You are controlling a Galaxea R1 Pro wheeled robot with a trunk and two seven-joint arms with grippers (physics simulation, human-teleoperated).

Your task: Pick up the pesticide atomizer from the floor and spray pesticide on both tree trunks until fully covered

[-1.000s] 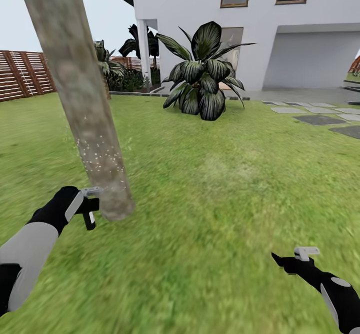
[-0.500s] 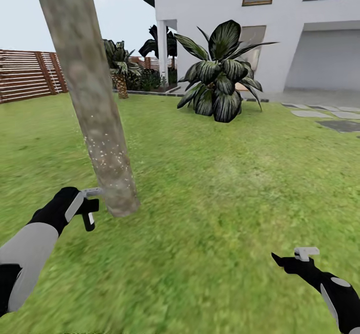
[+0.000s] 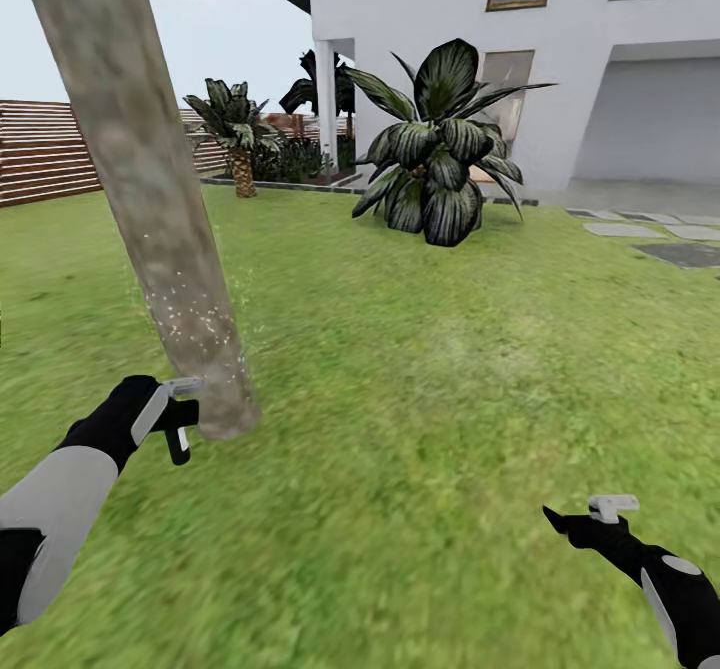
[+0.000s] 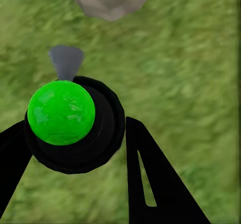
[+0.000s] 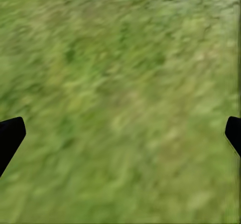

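Head view: one tree trunk, one palm, one bush. Left tool grips one pesticide atomizer; right tool spread wide, holding nothing.

The trunk stands on the lawn at the left, leaning left toward its top. Just left of its base the left claw holds the atomizer, its nozzle just short of the bark. The right claw hangs low at the right, well apart. Behind stand a bush, a palm, the fence and a house.
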